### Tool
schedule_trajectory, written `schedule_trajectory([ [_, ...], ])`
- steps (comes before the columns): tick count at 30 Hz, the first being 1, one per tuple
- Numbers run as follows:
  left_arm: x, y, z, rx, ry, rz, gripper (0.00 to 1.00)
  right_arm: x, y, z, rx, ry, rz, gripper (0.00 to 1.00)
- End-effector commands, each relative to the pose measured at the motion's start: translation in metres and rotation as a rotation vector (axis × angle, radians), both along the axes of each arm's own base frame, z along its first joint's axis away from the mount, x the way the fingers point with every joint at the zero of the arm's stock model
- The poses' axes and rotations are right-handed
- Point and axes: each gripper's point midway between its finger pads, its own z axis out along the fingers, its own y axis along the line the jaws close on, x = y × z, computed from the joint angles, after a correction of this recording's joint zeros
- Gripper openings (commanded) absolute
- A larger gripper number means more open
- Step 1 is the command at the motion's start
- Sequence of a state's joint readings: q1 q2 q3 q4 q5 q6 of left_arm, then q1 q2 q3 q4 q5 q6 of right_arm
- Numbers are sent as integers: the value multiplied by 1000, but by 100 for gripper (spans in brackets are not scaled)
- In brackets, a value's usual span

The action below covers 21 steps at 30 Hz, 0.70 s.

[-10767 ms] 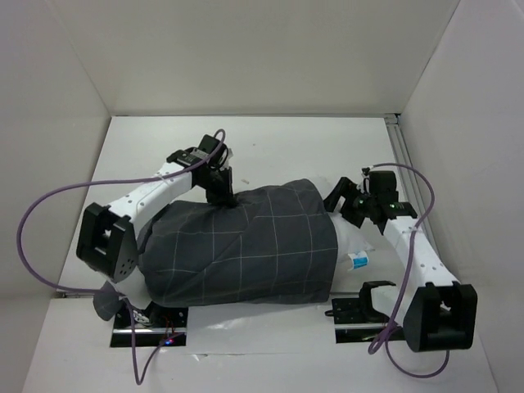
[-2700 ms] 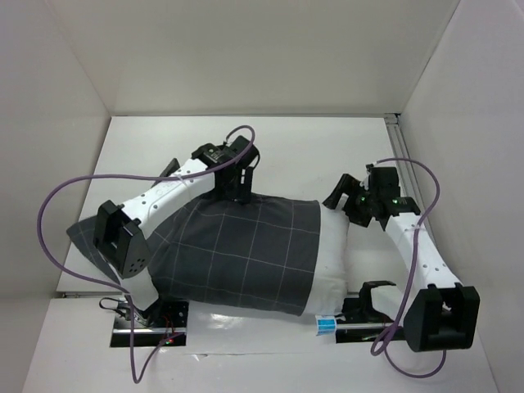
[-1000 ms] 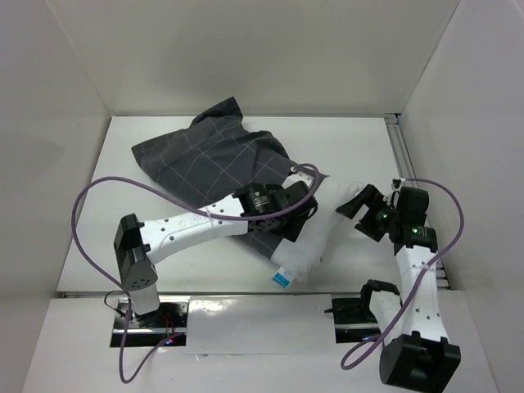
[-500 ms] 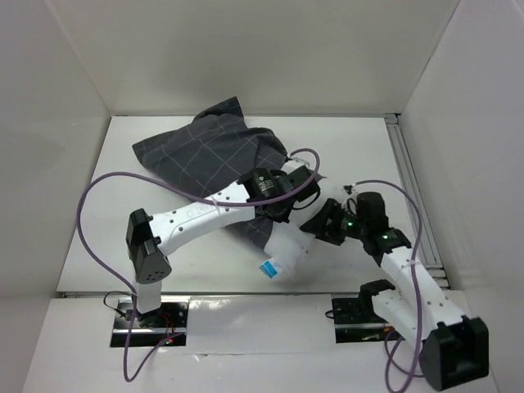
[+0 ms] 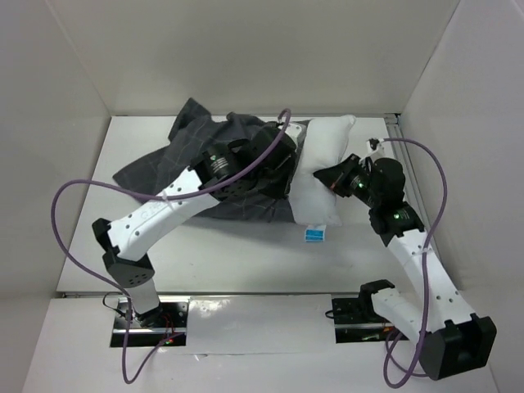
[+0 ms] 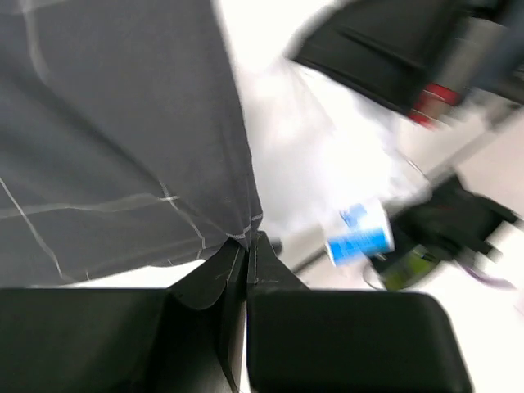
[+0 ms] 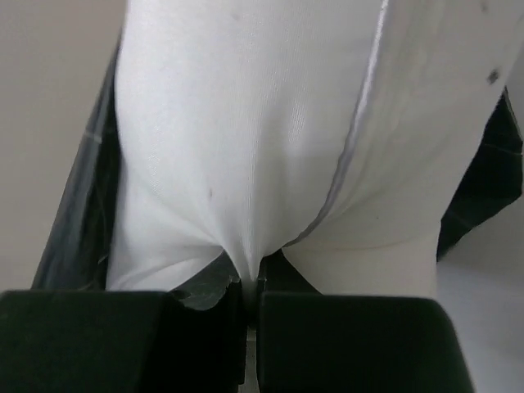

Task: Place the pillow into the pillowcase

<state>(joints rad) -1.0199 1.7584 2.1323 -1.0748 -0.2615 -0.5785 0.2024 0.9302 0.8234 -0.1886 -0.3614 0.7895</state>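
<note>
Open white tabletop (image 5: pixel 246 266) along the near edge, bulky white stuffed pillow (image 5: pixel 326 164) and limp dark grey checked pillowcase (image 5: pixel 184 143) blocking the far middle, my white left arm (image 5: pixel 155 214) slanting across, purple cable (image 5: pixel 56 219) looping left.

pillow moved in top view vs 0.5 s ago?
Yes. The pillow has shifted away from the arm bases, toward the back wall and to the right; its blue tag now lies farther from the near table edge.

A robotics lab booth: plain white panels (image 5: pixel 246 57) wall in a white table (image 5: pixel 246 254), purple cables (image 5: pixel 54 217) trailing.
</note>
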Motion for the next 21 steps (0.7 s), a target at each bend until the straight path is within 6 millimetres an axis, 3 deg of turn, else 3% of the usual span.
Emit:
schedule_trajectory([
  [1,-34,-18,56,-230,-6,-165,1,5,-10,-50,-2,89,-84,0],
  [3,-28,-7,49,-217,8,-143,0,5,-18,-72,0,126,-115,0],
  [5,-18,6,35,-193,33,-107,0,0,-26,-81,3,136,-133,0],
  [9,-5,30,36,-192,29,-76,0,4,-50,-69,21,119,-167,0],
  [12,1,38,39,-201,24,-66,0,6,-48,-60,47,109,-150,0],
  [17,-23,17,20,-217,105,-190,0,13,-34,-53,104,91,-117,0],
  [19,-41,0,-9,-165,174,-258,0,16,-23,-49,143,92,-88,0],
  [21,-61,-17,-21,-150,208,-303,0,14,-11,-47,183,101,-58,0],
])
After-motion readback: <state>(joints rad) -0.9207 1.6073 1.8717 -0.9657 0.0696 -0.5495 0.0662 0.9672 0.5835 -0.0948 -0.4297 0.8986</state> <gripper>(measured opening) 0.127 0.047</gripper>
